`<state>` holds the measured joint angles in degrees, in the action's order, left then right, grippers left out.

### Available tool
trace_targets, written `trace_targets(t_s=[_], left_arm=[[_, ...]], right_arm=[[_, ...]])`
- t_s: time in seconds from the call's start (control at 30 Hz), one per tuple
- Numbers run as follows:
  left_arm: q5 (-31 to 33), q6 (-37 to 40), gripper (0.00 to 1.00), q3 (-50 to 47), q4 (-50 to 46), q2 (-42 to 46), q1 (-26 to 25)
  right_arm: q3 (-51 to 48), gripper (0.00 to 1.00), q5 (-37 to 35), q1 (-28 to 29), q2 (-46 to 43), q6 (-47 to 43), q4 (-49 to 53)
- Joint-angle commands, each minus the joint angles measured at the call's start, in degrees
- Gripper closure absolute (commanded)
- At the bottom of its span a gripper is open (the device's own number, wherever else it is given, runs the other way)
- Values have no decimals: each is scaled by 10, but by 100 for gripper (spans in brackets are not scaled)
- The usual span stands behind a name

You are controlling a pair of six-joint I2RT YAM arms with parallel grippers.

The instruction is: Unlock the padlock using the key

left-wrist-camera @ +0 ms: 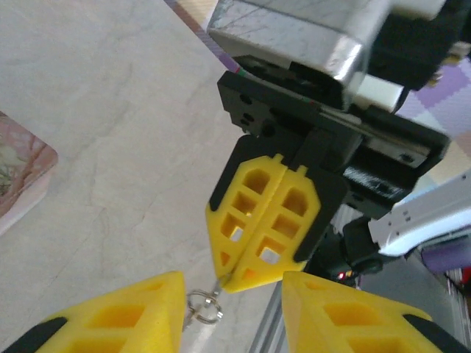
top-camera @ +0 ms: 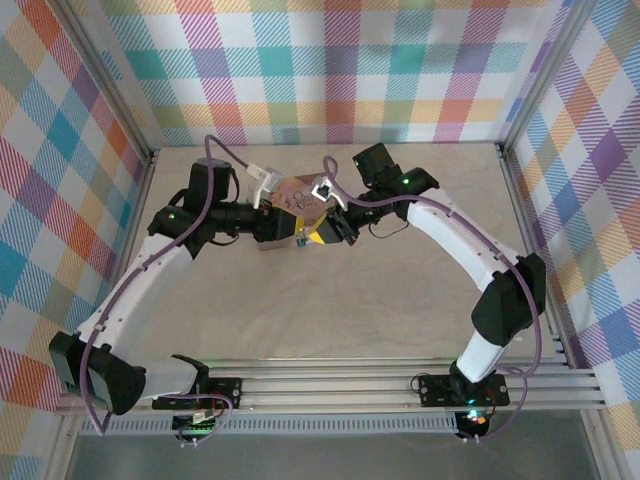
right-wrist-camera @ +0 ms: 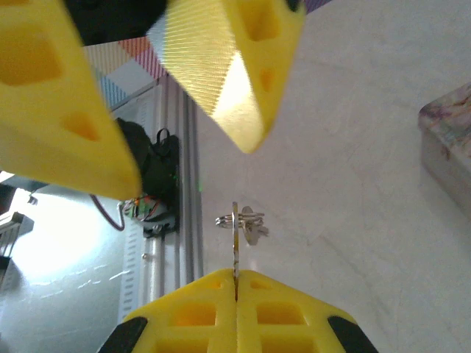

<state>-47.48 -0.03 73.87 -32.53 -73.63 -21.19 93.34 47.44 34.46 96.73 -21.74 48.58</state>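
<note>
Mid-table, right gripper [right-wrist-camera: 235, 275] pinched shut on key [right-wrist-camera: 235, 248], thin metal seen edge-on, ring [right-wrist-camera: 247, 220] dangling at its far end. Left gripper [right-wrist-camera: 190, 168] faces it, jaws partly apart, nothing between. Padlock's place: cannot tell. Judgement: key secured; insertion and turn remain.

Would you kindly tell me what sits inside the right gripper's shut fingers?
A thin metal key pokes out of the shut right gripper, with a small ring on its free end. The part clamped inside is covered by the yellow pads.
</note>
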Motion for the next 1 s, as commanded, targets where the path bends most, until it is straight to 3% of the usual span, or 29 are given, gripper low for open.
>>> trace_targets(t_s=[0.0, 0.67, 0.73, 0.8, 0.87, 0.9, 0.97], left_arm=[[-47, 55, 62, 21, -27, -14, -1], [-64, 115, 75, 32, -90, -59, -35], [-59, 119, 81, 30, -90, -57, -36], [-51, 120, 96, 30, -90, -57, -36], [-37, 120, 100, 30, -89, -55, -36], [-26, 117, 100, 29, -87, -53, -35], [-1, 109, 100, 23, -76, -47, -36]], right_arm=[[16, 100, 33, -1, 1, -41, 50], [20, 100, 45, -7, 6, -33, 62], [19, 100, 49, -10, 6, -25, 57], [18, 100, 51, -11, 5, -19, 51], [15, 100, 47, -14, 4, -5, 39], [11, 98, 40, -17, 2, 15, 23], [-5, 67, 10, -26, -7, 82, -31]])
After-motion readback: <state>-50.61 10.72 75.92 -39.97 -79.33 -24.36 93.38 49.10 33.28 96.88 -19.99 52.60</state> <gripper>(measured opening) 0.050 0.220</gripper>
